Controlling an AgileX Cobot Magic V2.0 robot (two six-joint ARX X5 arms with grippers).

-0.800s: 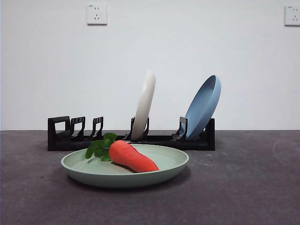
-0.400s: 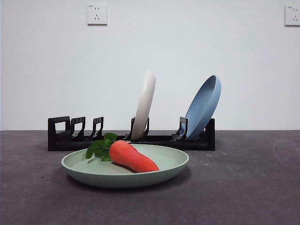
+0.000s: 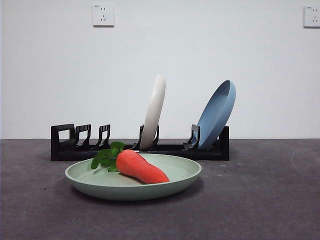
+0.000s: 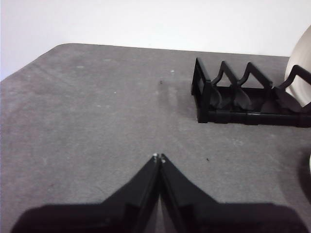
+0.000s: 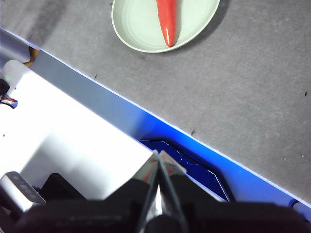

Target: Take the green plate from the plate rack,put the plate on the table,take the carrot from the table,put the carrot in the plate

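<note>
The green plate (image 3: 133, 181) lies flat on the table (image 3: 260, 200) in front of the plate rack (image 3: 140, 145). The carrot (image 3: 140, 166) lies in the plate, leaves to the left. The right wrist view shows the plate (image 5: 141, 24) with the carrot (image 5: 168, 17) from high above. My right gripper (image 5: 158, 154) is shut and empty, hovering over the table's front edge. My left gripper (image 4: 158, 157) is shut and empty above the bare table, apart from the rack's loop end (image 4: 209, 94). Neither gripper shows in the front view.
A cream-white plate (image 3: 154, 111) and a blue plate (image 3: 216, 115) stand upright in the rack. The table's front edge (image 5: 121, 104) with a blue strip and white equipment (image 5: 58, 141) below it shows in the right wrist view.
</note>
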